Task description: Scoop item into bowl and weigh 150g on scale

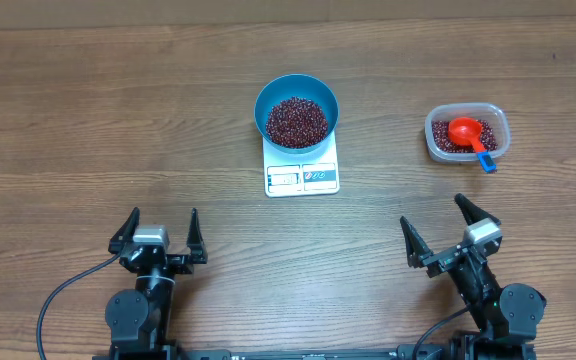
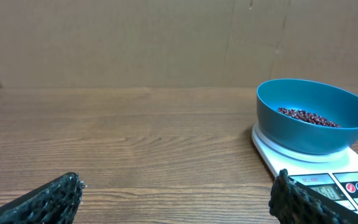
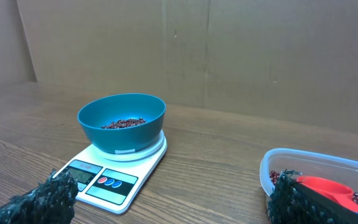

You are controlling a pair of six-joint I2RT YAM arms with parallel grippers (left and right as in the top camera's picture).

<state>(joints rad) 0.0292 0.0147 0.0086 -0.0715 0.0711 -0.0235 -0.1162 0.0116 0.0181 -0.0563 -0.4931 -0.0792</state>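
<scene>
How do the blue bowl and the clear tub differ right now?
The blue bowl is round and opaque; the clear tub is a see-through rounded rectangle. The bowl sits on the scale; the tub sits on the table. The tub holds a red scoop; the bowl has none. Both hold red beans.

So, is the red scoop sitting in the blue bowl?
No, the red scoop lies in the clear tub, apart from the blue bowl on the scale.
</scene>
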